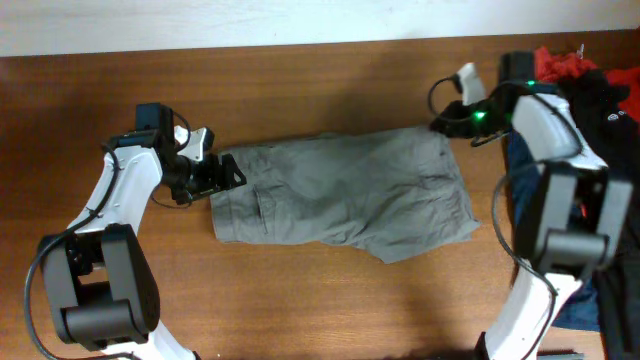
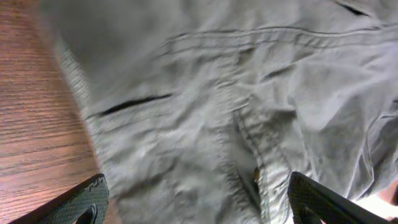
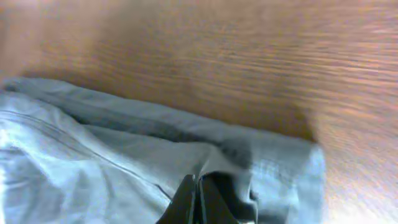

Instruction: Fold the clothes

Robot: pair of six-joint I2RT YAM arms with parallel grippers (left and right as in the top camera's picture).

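The grey-olive shorts (image 1: 340, 190) lie spread and wrinkled across the middle of the wooden table (image 1: 300, 80). My left gripper (image 1: 222, 178) is open at their left edge. In the left wrist view its fingers (image 2: 196, 208) stand wide apart over the fabric (image 2: 236, 106), with a pocket slit and stitched seams showing. My right gripper (image 1: 445, 122) is at the shorts' upper right corner. In the right wrist view its fingers (image 3: 198, 199) are shut together on a raised fold of the cloth (image 3: 93, 162), near the hem.
Red (image 1: 562, 64) and black (image 1: 612, 100) garments are piled at the back right. A navy blue cloth (image 1: 520, 165) lies under my right arm and runs down the right edge. Bare wood shows beyond the hem in the right wrist view (image 3: 249, 56).
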